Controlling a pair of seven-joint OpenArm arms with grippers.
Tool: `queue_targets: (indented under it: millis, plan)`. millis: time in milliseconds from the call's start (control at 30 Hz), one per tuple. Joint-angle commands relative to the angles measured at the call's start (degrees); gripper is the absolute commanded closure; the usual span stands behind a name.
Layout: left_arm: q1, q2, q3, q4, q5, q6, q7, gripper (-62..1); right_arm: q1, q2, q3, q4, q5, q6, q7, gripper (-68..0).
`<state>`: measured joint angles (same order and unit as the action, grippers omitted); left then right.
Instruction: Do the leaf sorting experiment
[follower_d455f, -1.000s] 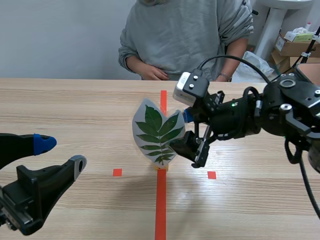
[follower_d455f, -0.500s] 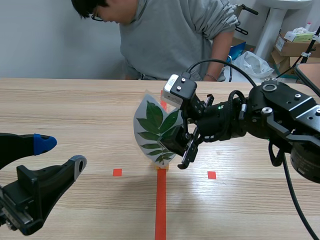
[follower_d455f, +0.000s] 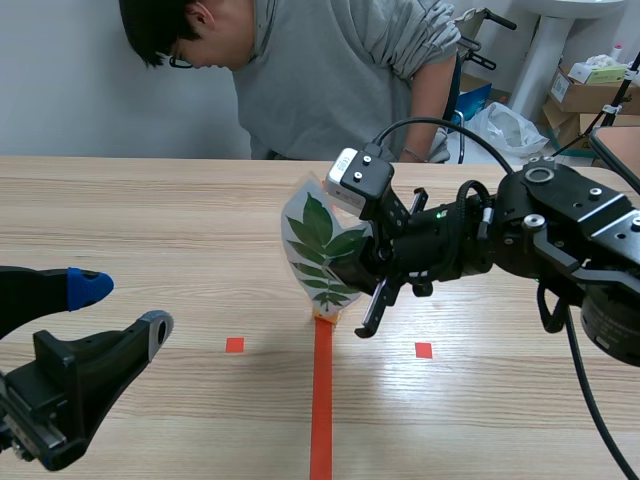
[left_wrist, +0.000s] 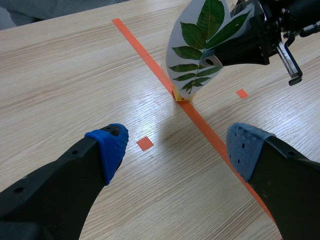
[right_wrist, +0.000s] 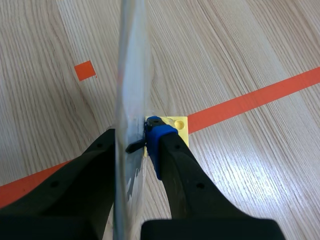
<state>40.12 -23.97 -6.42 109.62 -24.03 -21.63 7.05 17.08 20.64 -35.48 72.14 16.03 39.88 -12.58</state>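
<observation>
A clear laminated card (follower_d455f: 318, 250) with a green compound leaf pressed inside stands upright, its lower tip at a small yellow holder (follower_d455f: 322, 319) on the orange tape line. My right gripper (follower_d455f: 362, 264) comes in from the right and is shut on the card's lower right edge. In the right wrist view the card (right_wrist: 130, 75) is edge-on between the fingers (right_wrist: 137, 146), the blue pad (right_wrist: 156, 142) pressed against it and the yellow holder (right_wrist: 175, 125) just beyond. My left gripper (left_wrist: 176, 150) hangs open over bare table, well short of the card (left_wrist: 200, 47).
A person in a grey sweatshirt (follower_d455f: 330, 80) leans over the table's far edge behind the card. Cardboard boxes (follower_d455f: 590, 85) stand at the back right, off the table. Small orange tape squares (follower_d455f: 234, 345) flank the centre line.
My right gripper has closed its fingers onto the leaf card, and the card has shifted slightly right and tilted. The person has leaned further over. The left arm has not moved.
</observation>
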Motion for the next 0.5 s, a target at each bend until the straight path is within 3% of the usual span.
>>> queue_targets:
  millis: [0,167,467]
  plan:
    - [-0.31,0.15,-0.35,0.55,-0.31,-0.15,-0.96,-43.7,0.68,0.83,0.66,1.57,0.7,0.0,0.0,-0.9]
    - [-0.31,0.13,-0.35,0.55,-0.31,-0.15,-0.96,-43.7,-1.64,2.45,4.37,5.38,1.09,-3.5,-1.6,-0.9]
    - [-0.31,0.13,-0.35,0.55,-0.31,-0.15,-0.98,-43.7,-12.24,3.96,21.38,10.58,4.44,-6.08,-3.65,-0.8]
